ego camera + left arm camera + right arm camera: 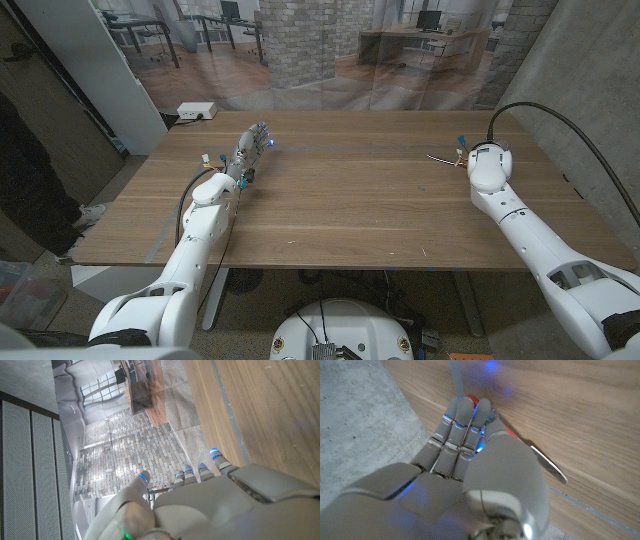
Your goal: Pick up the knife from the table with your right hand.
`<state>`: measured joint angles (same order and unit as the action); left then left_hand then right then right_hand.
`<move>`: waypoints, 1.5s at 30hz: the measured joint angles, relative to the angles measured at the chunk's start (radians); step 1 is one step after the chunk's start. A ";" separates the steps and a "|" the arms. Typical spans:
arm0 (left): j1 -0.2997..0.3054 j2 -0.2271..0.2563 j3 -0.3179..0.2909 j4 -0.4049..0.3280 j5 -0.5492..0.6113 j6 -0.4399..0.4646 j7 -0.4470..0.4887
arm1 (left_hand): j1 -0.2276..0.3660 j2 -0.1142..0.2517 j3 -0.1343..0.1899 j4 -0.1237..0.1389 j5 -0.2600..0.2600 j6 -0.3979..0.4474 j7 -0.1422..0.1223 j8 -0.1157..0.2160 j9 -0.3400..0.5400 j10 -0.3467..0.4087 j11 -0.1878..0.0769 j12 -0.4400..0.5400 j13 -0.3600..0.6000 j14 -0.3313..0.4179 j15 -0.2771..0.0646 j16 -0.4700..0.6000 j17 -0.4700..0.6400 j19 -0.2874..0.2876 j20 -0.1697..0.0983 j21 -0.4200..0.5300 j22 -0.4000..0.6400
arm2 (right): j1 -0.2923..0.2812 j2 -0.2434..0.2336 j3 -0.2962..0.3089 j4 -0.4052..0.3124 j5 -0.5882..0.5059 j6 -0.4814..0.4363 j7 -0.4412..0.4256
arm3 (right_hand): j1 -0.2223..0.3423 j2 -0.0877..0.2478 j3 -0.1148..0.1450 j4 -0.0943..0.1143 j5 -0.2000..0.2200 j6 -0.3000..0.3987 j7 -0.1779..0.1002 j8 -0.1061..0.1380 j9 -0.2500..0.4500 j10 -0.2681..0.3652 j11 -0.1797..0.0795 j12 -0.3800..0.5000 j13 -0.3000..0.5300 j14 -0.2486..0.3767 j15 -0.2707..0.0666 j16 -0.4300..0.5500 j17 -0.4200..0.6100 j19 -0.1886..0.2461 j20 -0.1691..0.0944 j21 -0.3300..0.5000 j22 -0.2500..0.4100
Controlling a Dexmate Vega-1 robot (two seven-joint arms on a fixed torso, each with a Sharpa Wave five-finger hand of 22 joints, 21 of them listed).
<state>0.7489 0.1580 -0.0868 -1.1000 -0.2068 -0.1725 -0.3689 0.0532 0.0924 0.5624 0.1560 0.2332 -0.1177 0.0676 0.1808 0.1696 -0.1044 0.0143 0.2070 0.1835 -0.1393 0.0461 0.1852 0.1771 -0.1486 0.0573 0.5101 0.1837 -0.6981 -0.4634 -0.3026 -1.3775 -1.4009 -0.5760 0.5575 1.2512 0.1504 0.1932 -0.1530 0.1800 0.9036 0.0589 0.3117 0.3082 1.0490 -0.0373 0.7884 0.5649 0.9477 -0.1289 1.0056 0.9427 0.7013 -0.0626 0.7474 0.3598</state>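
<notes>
Head view: the wooden table (340, 190) is the landmark. The left hand (250, 148) lies out over the table's far left part, fingers stretched toward the far edge and close together, holding nothing, with a blue light at the tips. At the table's far left corner a white box (197, 110) sits on the table top; no writing on it can be read. The right hand (478, 158) is at the table's far right part, mostly hidden behind its own white wrist, so its fingers cannot be judged here. The knife (441, 157) shows as a thin pale sliver on the table just left of that hand.

Left wrist view: the left hand (200, 505) is over the table edge (250, 405), fingers (192, 474) straight and side by side, the thumb set apart, nothing between them.

Right wrist view: the right hand (470, 450) is down on the table, its fingers (465, 420) pressed together and curled over the red handle of the knife (547, 465), whose serrated blade sticks out beside the thumb and lies on the wood. No brand or label is legible anywhere.
</notes>
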 measured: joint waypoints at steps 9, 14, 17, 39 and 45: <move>0.000 0.000 0.001 0.001 -0.001 -0.002 -0.002 | 0.000 0.000 0.000 0.000 0.000 -0.003 0.003 0.000 0.000 0.000 0.000 -0.004 0.000 0.000 0.000 0.000 0.000 0.000 0.000 0.000 0.000 | -0.007 -0.002 0.007 -0.021 -0.005 0.000 -0.008 | 0.008 -0.003 0.007 0.007 -0.001 0.001 -0.001 0.000 0.000 0.003 0.003 0.009 0.006 0.000 0.000 -0.004 0.014 0.000 0.000 0.015 0.005; 0.000 0.000 0.001 0.001 -0.002 -0.003 -0.002 | 0.000 0.000 0.000 0.000 0.000 -0.006 0.006 0.000 0.000 0.000 0.000 -0.004 0.000 0.000 0.000 0.000 0.000 0.000 0.000 0.000 0.000 | -0.012 -0.002 0.014 -0.037 -0.009 0.002 -0.011 | 0.008 -0.003 0.008 0.008 -0.002 0.001 -0.001 0.000 0.000 0.003 0.003 0.009 0.012 0.000 0.000 -0.011 0.023 -0.006 -0.006 0.023 0.009; 0.001 0.000 0.000 -0.001 -0.003 -0.003 -0.003 | 0.000 0.000 0.000 0.000 0.000 -0.006 0.006 0.000 0.000 0.000 0.000 -0.004 0.000 0.000 0.000 0.000 0.000 0.000 0.000 0.000 0.000 | -0.016 -0.001 0.019 -0.046 -0.010 0.003 -0.014 | 0.008 -0.003 0.007 0.008 0.001 0.001 -0.001 0.000 0.000 0.003 0.003 0.009 0.012 0.005 -0.002 -0.012 0.028 -0.010 -0.002 0.031 0.009; 0.018 0.006 -0.001 -0.032 -0.010 -0.003 -0.005 | 0.000 0.000 0.000 0.000 0.000 -0.006 0.006 0.000 0.000 0.000 0.000 -0.004 0.000 0.000 0.000 0.000 0.000 0.000 0.000 -0.004 0.000 | -0.043 0.004 0.056 -0.121 -0.021 0.020 -0.027 | 0.012 -0.007 0.010 0.012 0.005 0.001 -0.001 0.000 0.000 -0.006 0.013 0.017 0.027 0.007 0.000 -0.026 0.059 -0.035 -0.002 0.067 0.014; 0.024 0.008 -0.001 -0.043 -0.013 0.000 -0.005 | 0.000 0.000 0.000 0.000 0.000 -0.006 0.006 0.000 0.000 0.000 0.000 -0.004 0.000 0.000 0.000 0.000 0.000 0.000 0.000 -0.004 0.000 | -0.052 0.005 0.066 -0.139 -0.026 0.025 -0.032 | 0.012 -0.007 0.010 0.012 0.005 0.001 -0.001 0.000 0.000 -0.014 0.013 0.017 0.035 0.007 0.000 -0.034 0.069 -0.049 0.002 0.077 0.014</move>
<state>0.7732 0.1660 -0.0881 -1.1432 -0.2202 -0.1729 -0.3738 0.0532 0.0924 0.5625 0.1560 0.2332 -0.1233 0.0732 0.1808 0.1696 -0.1044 0.0143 0.2032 0.1835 -0.1393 0.0461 0.1852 0.1772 -0.1486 0.0573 0.5063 0.1837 -0.7500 -0.4579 -0.2363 -1.5167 -1.4265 -0.5509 0.5255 1.2631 0.1436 0.2034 -0.1413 0.1852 0.9050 0.0574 0.3117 0.3082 1.0346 -0.0246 0.8053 0.6001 0.9547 -0.1288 0.9717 1.0120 0.6525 -0.0609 0.8248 0.3737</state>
